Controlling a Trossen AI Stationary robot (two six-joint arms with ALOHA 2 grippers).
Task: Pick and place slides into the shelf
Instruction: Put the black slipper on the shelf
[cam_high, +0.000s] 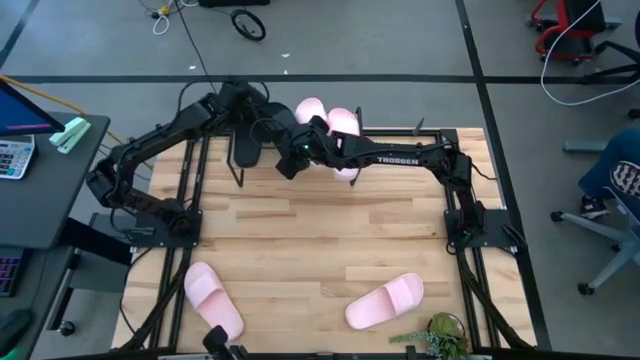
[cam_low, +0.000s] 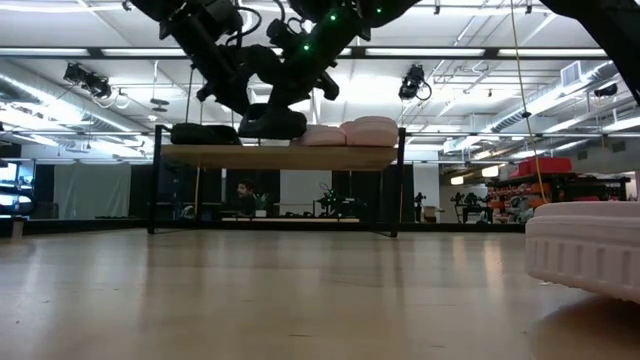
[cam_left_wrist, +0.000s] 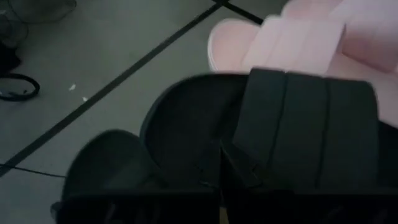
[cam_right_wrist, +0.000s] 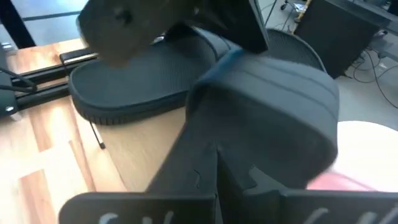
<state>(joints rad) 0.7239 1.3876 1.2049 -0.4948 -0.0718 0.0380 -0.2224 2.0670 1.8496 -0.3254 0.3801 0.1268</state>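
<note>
The shelf (cam_low: 280, 157) stands at the table's far edge and carries two black slides and two pale pink slides (cam_low: 350, 132) on its top board. Both grippers meet over the inner black slide (cam_low: 270, 125), which lies beside the pink pair. My left gripper (cam_left_wrist: 219, 177) is shut at that slide's footbed. My right gripper (cam_right_wrist: 216, 163) is shut at its wide strap. The outer black slide (cam_right_wrist: 130, 84) lies flat at the board's left end. Two more pink slides (cam_high: 212, 298) (cam_high: 385, 300) lie sole-down on the table near its near edge. My left gripper comes slanting down from the far left, its shut fingertips (cam_left_wrist: 211, 163) at the black slide's footbed rim (cam_left_wrist: 186, 134); the fingers hide whether they touch it. My right gripper reaches in from the table's right, shut fingertips (cam_right_wrist: 225, 163) against the strap (cam_right_wrist: 267, 106). The slide rests on the top board.
A small green plant (cam_high: 440, 335) sits at the table's near right corner. The wooden tabletop (cam_high: 320, 230) lies between the shelf and the two loose pink slides. A grey desk with a calculator (cam_high: 15, 155) stands off the table's left side.
</note>
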